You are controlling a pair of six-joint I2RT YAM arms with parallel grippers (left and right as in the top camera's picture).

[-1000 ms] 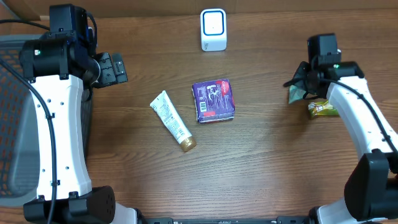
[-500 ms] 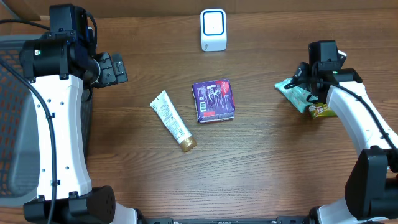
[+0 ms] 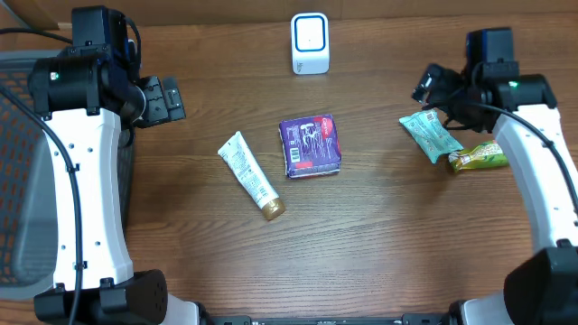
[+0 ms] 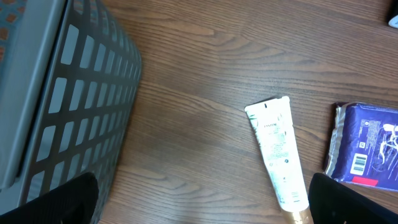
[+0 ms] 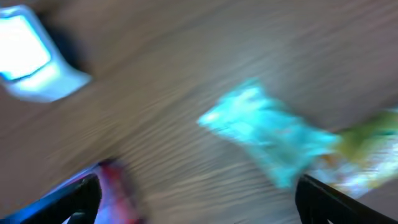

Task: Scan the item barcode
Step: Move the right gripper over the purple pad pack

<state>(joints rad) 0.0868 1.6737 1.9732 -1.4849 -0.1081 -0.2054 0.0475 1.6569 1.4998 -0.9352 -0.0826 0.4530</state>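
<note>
Four items lie on the table (image 3: 379,235). The teal packet (image 3: 432,135) sits well right of the scanner (image 3: 310,42) — likely light, crinkly, slippery; pinch one end. Right hand (image 3: 440,97) — fingers apart, empty; left hand (image 3: 165,99) likewise.

Bare counter (image 3: 379,244) runs wide along the near edge and between the purple packet (image 3: 311,145) and the teal packet (image 3: 432,135). The tube (image 3: 250,174) lies near the purple packet, leaving a narrow gap. A grey basket (image 4: 68,99) walls the left edge; the white scanner (image 3: 310,42) stands at the far edge.
</note>
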